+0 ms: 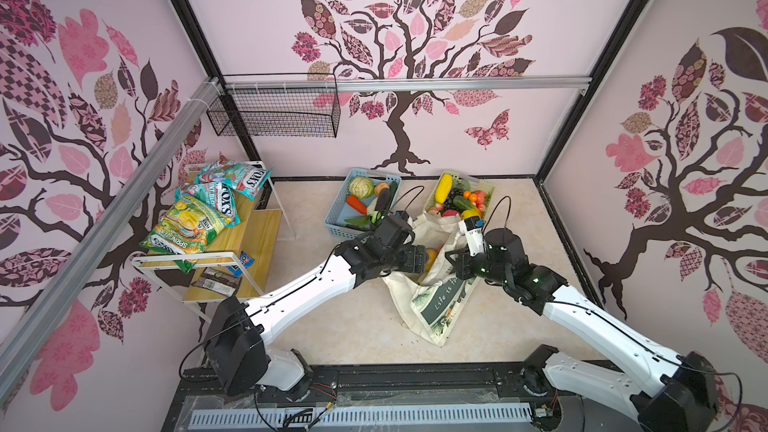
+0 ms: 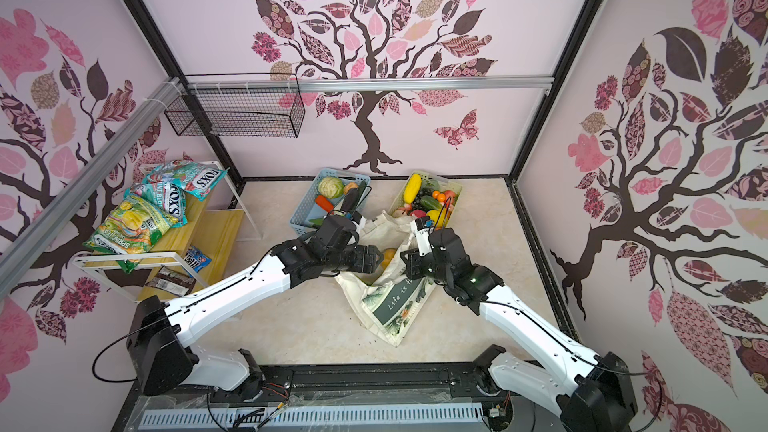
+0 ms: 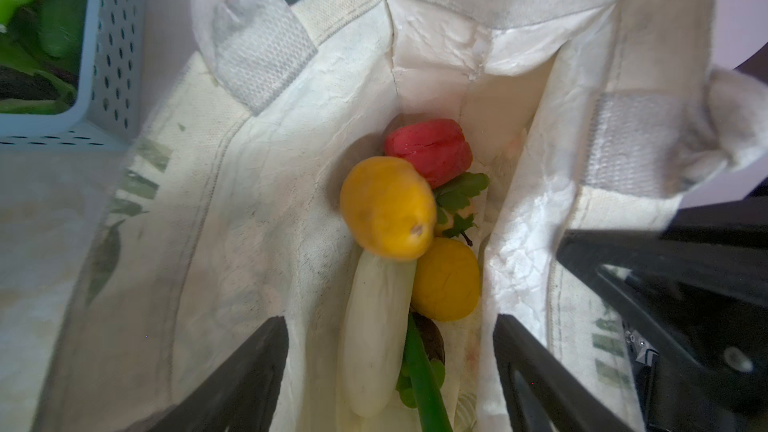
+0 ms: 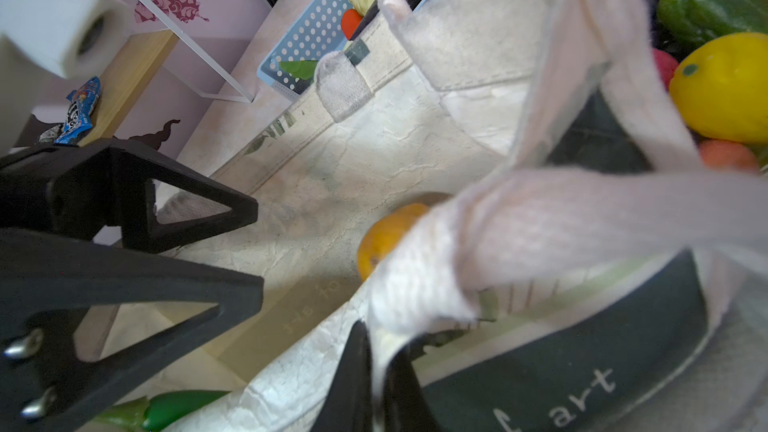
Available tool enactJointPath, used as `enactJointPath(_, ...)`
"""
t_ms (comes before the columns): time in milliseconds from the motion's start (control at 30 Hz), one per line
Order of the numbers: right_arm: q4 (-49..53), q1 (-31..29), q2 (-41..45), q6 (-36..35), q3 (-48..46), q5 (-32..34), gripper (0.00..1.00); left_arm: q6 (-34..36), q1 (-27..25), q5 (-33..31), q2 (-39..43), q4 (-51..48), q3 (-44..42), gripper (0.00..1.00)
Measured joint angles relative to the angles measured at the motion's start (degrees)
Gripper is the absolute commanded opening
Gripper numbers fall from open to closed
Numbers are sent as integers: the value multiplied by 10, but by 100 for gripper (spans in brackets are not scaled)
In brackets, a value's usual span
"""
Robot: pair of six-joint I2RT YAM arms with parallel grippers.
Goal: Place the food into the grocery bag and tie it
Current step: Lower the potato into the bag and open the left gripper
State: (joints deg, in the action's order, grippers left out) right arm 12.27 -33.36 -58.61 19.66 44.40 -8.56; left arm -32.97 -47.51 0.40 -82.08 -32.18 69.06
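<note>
Grocery bag [image 1: 436, 309] lies on the surface [image 1: 353, 326], its mouth held up by the right pincer [image 4: 376, 371], pressed together on the canvas rim. Below the spread, empty left pincer [image 3: 390, 322], inside the bag, rest a yellow fruit [image 3: 386, 209], a red pepper [image 3: 430, 151] and a white vegetable [image 3: 374, 334]. Beyond both pincers the blue basket [image 1: 332, 220] and green basket [image 1: 484, 184] hold more food [image 1: 446, 187]. Loading looks midway; next the left pincer should rise clear and fetch another piece.
</note>
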Motion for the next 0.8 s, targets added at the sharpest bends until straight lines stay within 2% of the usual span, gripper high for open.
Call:
enactJointPath(200,0,0,0,0,0,-1,11,9,3,-30,17,-20,43,81)
enactJointPath(367,0,0,0,0,0,-2,11,33,23,-82,27,-40,75,82)
enactJointPath(600,0,0,0,0,0,-5,11,61,65,-142,24,-70,78,82)
enactJointPath(800,0,0,0,0,0,-6,11,69,69,-160,8,-75,77,82)
